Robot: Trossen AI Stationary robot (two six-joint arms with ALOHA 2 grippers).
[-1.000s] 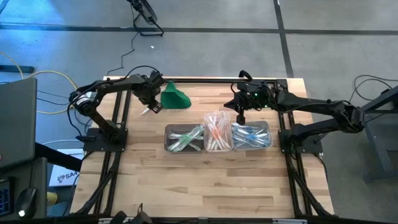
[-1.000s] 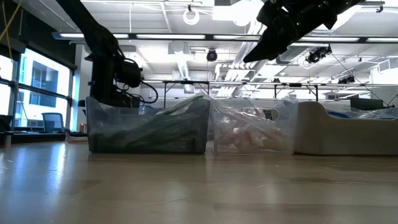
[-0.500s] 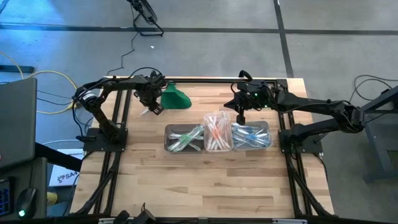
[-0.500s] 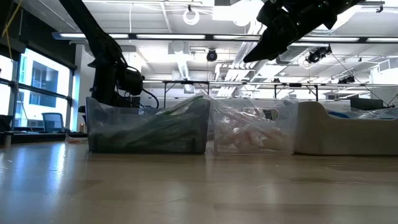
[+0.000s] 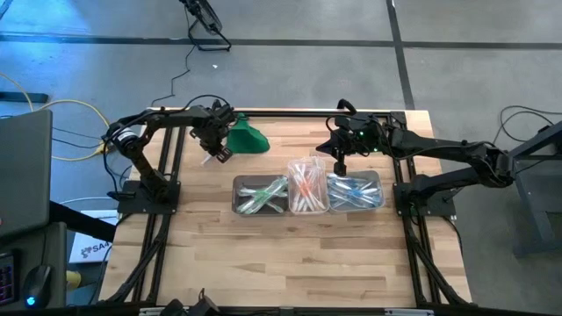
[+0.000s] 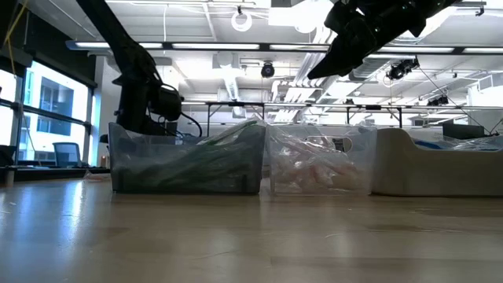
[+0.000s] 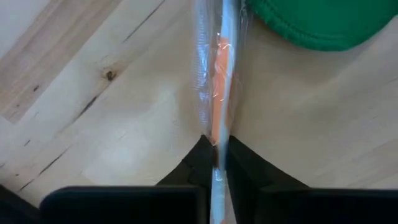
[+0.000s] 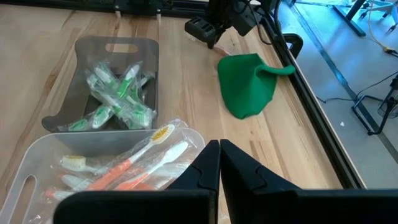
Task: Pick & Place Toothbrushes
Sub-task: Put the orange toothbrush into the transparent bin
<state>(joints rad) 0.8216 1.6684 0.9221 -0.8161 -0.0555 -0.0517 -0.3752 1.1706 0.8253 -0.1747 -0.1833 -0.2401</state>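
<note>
My left gripper points down at the table's far left, next to the green lump. It is shut on an orange toothbrush in a clear wrapper, which runs across the wood toward the lump. My right gripper hangs shut and holds nothing, above the gap between the middle tub and the right tub. The left tub holds green toothbrushes, the middle tub orange ones, and the right tub blue ones. My left gripper pinches the wrapped orange toothbrush between its two fingers, on the handle near one end. The fingers come from above, point down and lie across the brush. The brush stretches away from them along the table top.
The three clear tubs stand side by side in the table's middle. The green lump lies just right of my left gripper, near the far edge. A black frame rail runs along the far edge. Bare wood fills the near half.
In the low view my left arm has come down a little behind the tub of green brushes. My right arm has kept still.
</note>
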